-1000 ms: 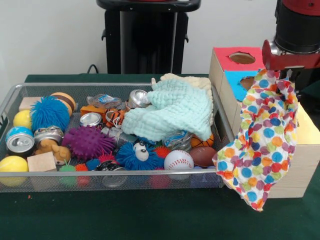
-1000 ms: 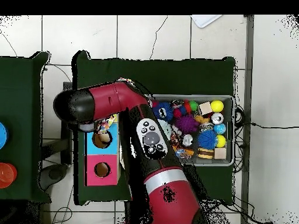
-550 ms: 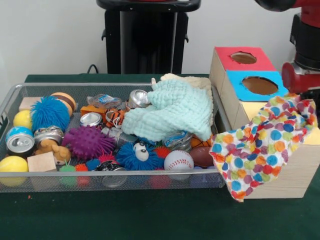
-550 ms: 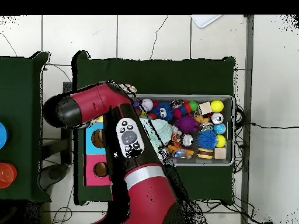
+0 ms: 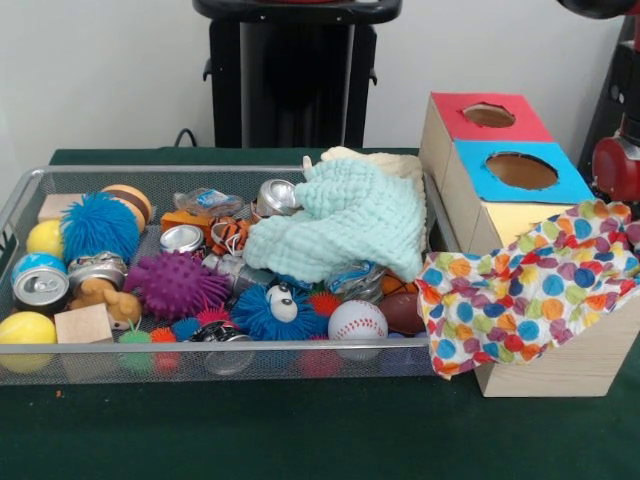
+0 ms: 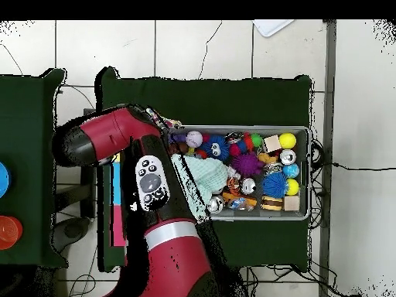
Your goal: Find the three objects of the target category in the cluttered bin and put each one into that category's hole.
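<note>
Cloth (image 5: pixel 530 295) on box (image 5: pixel 560 365), beside bin (image 5: pixel 230 358)

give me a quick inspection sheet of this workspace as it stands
surface: dark green cloth-covered table.
job's things: wire mesh bin full of toys; wooden sorting box with a red-topped hole and a blue-topped hole; polka-dot cloth draped over the box's near end.
clutter: pale green knitted cloth, white baseball, purple spiky ball, drink cans, wooden cube.
hand: not visible; red arm over the box.
cables: black cable behind the bin.
surroundings: black pedestal, white wall.
</note>
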Controlling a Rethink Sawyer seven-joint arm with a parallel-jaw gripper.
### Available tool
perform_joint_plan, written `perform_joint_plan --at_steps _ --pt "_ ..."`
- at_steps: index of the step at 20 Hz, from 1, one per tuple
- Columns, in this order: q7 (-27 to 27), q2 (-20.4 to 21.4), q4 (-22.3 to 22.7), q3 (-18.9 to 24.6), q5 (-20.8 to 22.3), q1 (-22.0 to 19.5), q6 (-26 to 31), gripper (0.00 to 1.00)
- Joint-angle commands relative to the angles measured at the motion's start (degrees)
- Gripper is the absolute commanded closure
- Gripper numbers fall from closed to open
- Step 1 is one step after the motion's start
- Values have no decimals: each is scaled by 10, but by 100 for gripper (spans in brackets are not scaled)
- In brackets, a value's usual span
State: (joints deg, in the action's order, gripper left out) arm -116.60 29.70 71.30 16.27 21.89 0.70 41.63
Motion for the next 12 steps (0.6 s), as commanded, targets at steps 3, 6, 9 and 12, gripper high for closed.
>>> perform_joint_plan --at_steps 3,6,9,12 --pt "-25 -138 -24 -76 85 24 0 100" --pt "11 -116 -19 -88 83 27 44 100" --pt "55 -92 -2 -89 78 17 80 100" --pt "85 -71 17 -85 75 5 91 100"
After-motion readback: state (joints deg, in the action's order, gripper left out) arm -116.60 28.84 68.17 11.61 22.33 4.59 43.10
